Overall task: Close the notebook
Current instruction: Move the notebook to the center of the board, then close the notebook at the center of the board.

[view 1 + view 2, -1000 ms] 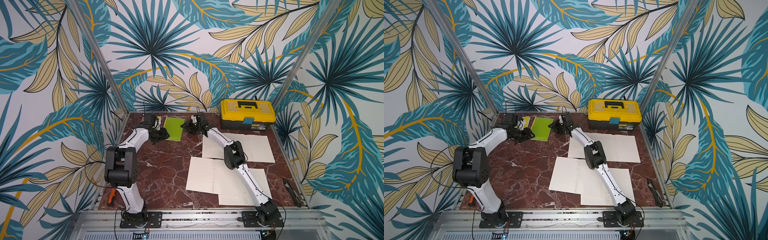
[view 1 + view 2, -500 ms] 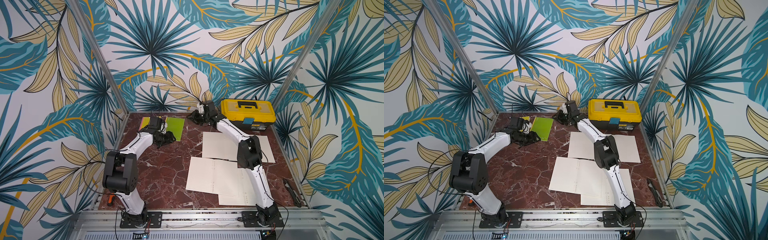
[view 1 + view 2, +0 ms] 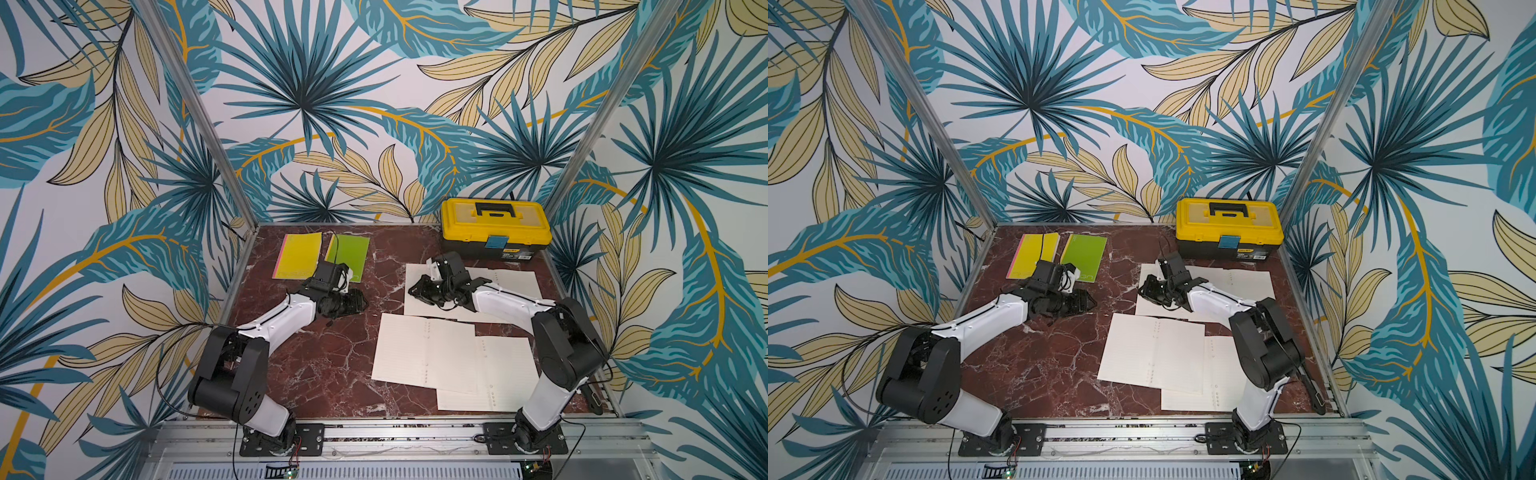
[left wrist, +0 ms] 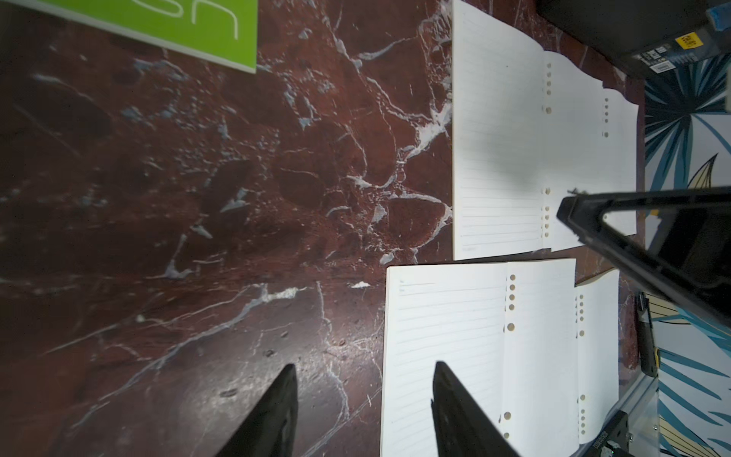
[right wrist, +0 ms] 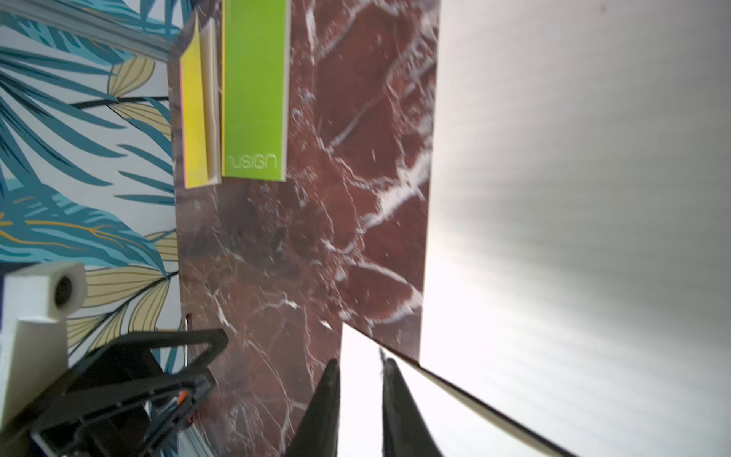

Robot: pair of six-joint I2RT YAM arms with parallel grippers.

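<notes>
A green notebook [image 3: 348,254] lies shut at the back left, also seen in the right wrist view [image 5: 255,91]. Beside it is a yellow notebook [image 3: 297,254] whose cover stands slightly raised [image 5: 194,114]. Three white-paged notebooks lie open on the right: a far one [image 3: 503,286], a near one [image 3: 424,353] and one partly under it [image 3: 503,378]. My left gripper [image 3: 362,300] hovers over bare marble just in front of the green notebook, open and empty [image 4: 364,370]. My right gripper [image 3: 413,289] hangs over the far open notebook's left edge, its jaws a narrow gap apart with nothing between them [image 5: 360,366].
A yellow and black toolbox [image 3: 496,226] stands at the back right corner. A black tool [image 3: 590,395] lies along the right rail. Metal frame posts and patterned walls close in the red marble table [image 3: 324,374] on three sides.
Both arms have drawn back from the green notebook toward the front. The right arm swung right to the far open notebook and its jaws narrowed. The yellow notebook is now uncovered.
</notes>
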